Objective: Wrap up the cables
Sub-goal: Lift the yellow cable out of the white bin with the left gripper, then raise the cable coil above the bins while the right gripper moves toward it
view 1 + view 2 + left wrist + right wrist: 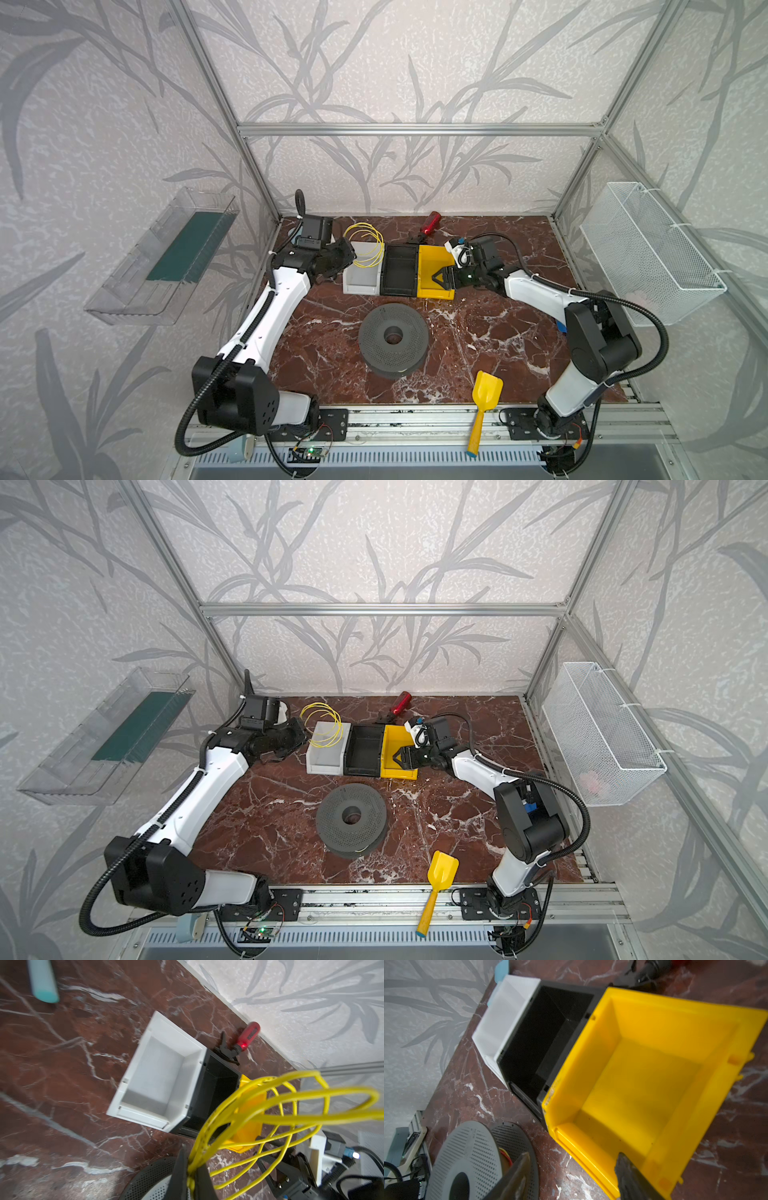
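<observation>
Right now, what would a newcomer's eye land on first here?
The thin bright yellow wire, in loose loops pinched in the shut left gripper above the white plastic bin at the back of the table. Next, the open right gripper over the yellow plastic bin, and the grey perforated spool lying flat mid-table.

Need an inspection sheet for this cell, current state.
Surface: marble-patterned tabletop, red-brown, white veins.
Job's things: yellow wire, coiled, held up beside the white bin.
Clutter: white bin, black bin, yellow bin in a row; grey perforated spool; yellow toy shovel; red-handled tool.
Grippers: left gripper shut on the yellow wire; right gripper open at the yellow bin.
Cables: black corrugated hoses along both arms.
Surroundings: clear tray on left wall; white wire basket on right wall; aluminium frame.
</observation>
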